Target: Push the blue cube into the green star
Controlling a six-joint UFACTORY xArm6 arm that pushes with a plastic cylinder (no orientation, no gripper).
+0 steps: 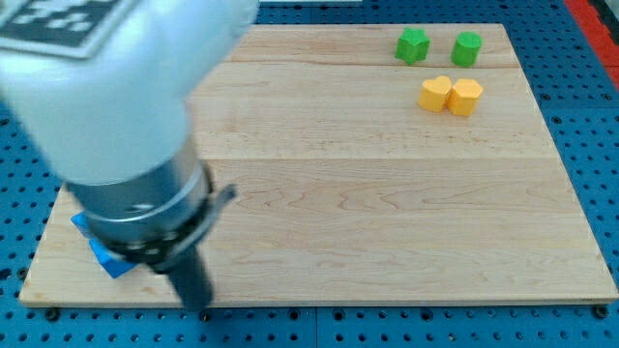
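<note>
A blue block (108,257) lies at the board's bottom left corner, mostly hidden under my arm's body; its shape is hard to make out. My tip (199,307) sits at the board's bottom edge, to the right of the blue block and a little below it, with a gap between them. The green star (412,45) lies far away at the view's top right. The rod itself is blurred.
A second green block (466,47), rounder, lies just right of the star. Two yellow blocks (435,93) (465,97) sit side by side below the green ones. The wooden board (387,213) rests on a blue perforated table (580,116).
</note>
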